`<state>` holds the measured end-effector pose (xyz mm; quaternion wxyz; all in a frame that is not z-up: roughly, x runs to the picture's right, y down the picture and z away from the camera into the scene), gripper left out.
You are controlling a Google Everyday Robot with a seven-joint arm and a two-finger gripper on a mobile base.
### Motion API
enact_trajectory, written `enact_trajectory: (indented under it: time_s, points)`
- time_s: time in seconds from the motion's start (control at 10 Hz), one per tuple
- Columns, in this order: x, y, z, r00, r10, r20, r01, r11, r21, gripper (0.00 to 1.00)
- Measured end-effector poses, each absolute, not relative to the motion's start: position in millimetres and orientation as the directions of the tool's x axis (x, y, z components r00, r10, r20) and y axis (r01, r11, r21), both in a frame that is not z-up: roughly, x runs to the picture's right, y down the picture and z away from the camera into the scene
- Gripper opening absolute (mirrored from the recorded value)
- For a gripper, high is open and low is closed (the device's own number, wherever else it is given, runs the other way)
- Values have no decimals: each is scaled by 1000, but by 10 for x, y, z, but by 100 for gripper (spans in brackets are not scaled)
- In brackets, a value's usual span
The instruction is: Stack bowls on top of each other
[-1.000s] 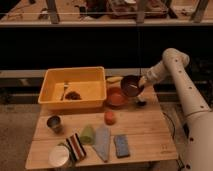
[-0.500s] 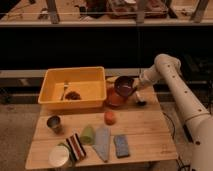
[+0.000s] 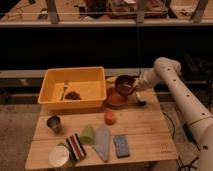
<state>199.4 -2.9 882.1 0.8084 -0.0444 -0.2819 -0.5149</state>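
1. The maroon bowl (image 3: 124, 84) is being held tilted above the table by the gripper (image 3: 135, 87), with its opening turned toward the near left.
2. The jaws are being kept clenched on the right rim of the maroon bowl.
3. The orange-red bowl (image 3: 115, 99) is being left resting on the wooden table (image 3: 145, 131), just beside the right wall of the yellow tub (image 3: 73, 102).
4. The maroon bowl is being carried directly over the far part of the orange-red bowl; whether the two are touching cannot be told.
5. The white arm (image 3: 175, 90) is being extended from the right side of the scene toward the table's far right corner.
6. A dark utensil (image 3: 139, 101) is being seen lying on the table just right of the orange-red bowl.
7. A small metal cup (image 3: 54, 123) is being seen standing near the left edge of the table, in front of the tub.
8. An orange object (image 3: 109, 117) is being seen near the table's middle, nearer than the bowls.
9. Along the near edge, a white can (image 3: 59, 156), a striped item (image 3: 76, 146), a green object (image 3: 88, 134), a grey cloth (image 3: 102, 141) and a blue sponge (image 3: 121, 145) are being seen lying side by side.
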Motion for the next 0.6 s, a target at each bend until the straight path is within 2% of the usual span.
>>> enact_trajectory:
  time_s: [0.6]
  points:
    - [1862, 99, 8985, 349, -780, 519, 843, 504, 190, 9]
